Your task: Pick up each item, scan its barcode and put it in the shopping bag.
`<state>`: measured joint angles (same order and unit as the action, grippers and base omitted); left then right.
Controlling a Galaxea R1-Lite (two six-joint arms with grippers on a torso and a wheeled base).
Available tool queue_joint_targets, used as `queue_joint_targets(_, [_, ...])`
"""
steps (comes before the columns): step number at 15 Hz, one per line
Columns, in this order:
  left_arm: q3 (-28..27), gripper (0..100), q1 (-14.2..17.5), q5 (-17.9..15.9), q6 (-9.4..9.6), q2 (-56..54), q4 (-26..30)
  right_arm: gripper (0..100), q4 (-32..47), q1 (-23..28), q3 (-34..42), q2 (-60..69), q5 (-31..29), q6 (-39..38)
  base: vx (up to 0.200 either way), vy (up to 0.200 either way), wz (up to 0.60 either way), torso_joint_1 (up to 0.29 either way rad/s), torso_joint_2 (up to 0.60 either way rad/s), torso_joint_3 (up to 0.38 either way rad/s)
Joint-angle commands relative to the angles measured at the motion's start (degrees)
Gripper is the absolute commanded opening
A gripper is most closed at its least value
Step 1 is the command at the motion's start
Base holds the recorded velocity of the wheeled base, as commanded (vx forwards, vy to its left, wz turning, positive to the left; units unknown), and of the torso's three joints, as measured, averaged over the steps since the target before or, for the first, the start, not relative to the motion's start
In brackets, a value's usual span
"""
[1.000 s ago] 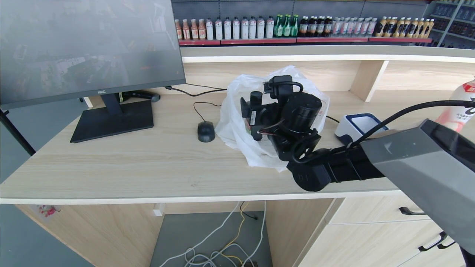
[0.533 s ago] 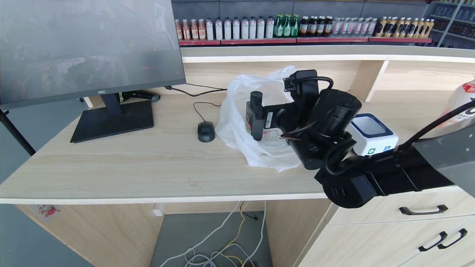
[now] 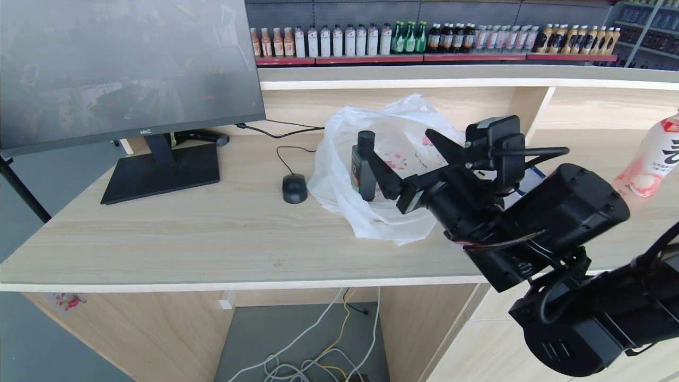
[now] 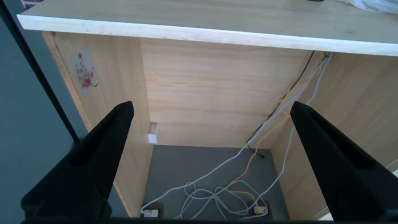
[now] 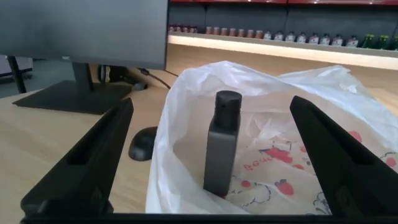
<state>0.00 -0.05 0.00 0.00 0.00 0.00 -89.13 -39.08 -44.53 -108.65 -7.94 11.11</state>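
Right hand [image 3: 398, 143] spread wide, empty, centre-right of head frame, at bag mouth. Dark bottle [image 3: 363, 168] upright inside white bag [image 3: 339, 180] on tabletop [image 3: 212, 233], frame centre, not gripped. Pink bottle [image 3: 650, 162] standing at right edge. Left hand [image 4: 211, 106] also spread, empty, in front of tabletop edge, facing cables [image 4: 211, 193] on floor.

Wooden counter [image 3: 159, 233]: monitor [image 3: 127, 69], mouse [image 3: 294, 188], shopping bag [image 3: 339, 175], pink bottle [image 3: 650, 162], maybe handheld scanner [image 3: 201, 137].
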Motion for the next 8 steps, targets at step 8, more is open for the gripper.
queue_joint_targets(8, [0.0,100,0.0,0.0,0.09,0.0,0.0,100,-0.9,-1.7,19.7,12.2,1.3,0.0,0.000,0.000,0.00,0.000,0.00,0.000])
